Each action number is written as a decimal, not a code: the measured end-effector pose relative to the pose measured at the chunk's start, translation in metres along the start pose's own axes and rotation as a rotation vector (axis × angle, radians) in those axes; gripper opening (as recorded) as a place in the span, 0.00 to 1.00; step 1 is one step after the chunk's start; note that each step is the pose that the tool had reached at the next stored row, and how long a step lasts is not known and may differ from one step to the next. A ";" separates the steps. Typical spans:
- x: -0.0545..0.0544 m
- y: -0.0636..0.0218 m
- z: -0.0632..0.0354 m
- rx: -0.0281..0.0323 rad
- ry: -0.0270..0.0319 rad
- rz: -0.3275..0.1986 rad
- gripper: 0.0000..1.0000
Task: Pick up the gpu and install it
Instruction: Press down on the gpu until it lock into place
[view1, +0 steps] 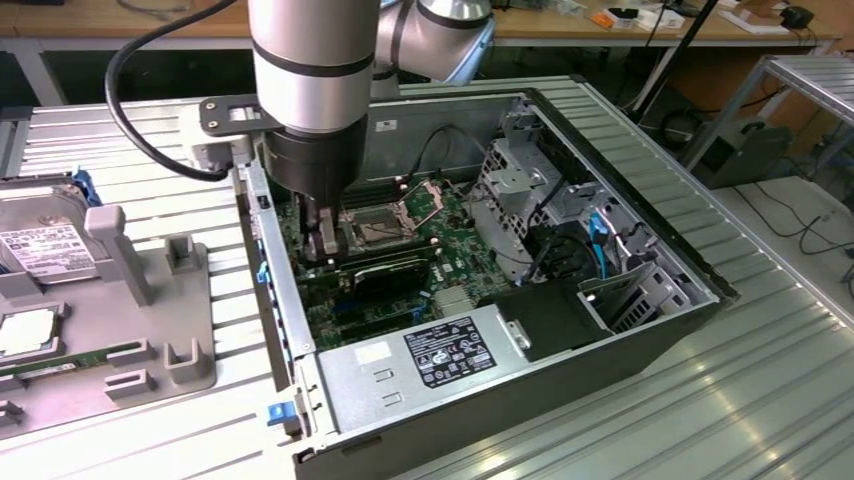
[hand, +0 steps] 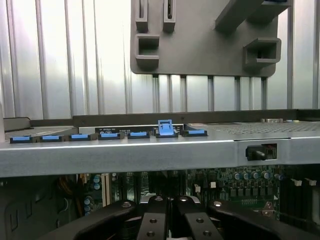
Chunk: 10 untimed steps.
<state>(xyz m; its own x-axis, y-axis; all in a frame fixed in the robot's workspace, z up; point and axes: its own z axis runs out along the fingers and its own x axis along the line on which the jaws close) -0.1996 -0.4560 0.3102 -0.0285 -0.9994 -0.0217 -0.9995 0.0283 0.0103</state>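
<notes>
Gripper (view1: 318, 250) is down inside the open PC case (view1: 641, 240), fingers together, right over the motherboard (view1: 441, 215). Just below the fingertips sits the gpu (view1: 387, 272), a dark card standing on edge across the board, looks parked in or on its slot. Can't tell from either view whether the fingers pinch its top edge or just press on it; contact point is hidden by the fingers themselves.

Wrist view: fingers (hand: 155, 220) closed up tight, case wall (hand: 150, 155) w/ a row of blue clips (hand: 165, 128) straight ahead, grey fixture tray (hand: 200, 45) beyond that on the tabletop (hand: 65, 60).

Beside the gripper, outside the case wall, the same grey tray holds a hard drive (view1: 40, 250) and a memory stick (view1: 67, 362), well apart from the action. CPU socket (view1: 378, 228) sits just beyond the gripper, drive cage (view1: 527, 195) farther off, PSU (view1: 441, 355) on the near side of the card.

Handling, my read: gpu is light, stiff, but fragile. Bare circuit board, fan on one face, edge contacts underneath. Best hold is the top edge of the board, clear of fan and components; any push should go straight down, no twisting, or slot and card edge could suffer.
</notes>
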 end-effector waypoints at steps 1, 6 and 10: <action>0.000 0.0000 0.0000 0.0001 -0.0001 0.000 0.11; 0.000 0.0039 -0.0014 0.0000 -0.0002 0.000 0.11; 0.000 0.0062 -0.0016 -0.0001 -0.0001 0.000 0.11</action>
<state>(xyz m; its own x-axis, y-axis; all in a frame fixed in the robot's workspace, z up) -0.2058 -0.4561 0.3119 -0.0283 -0.9994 -0.0218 -0.9996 0.0281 0.0104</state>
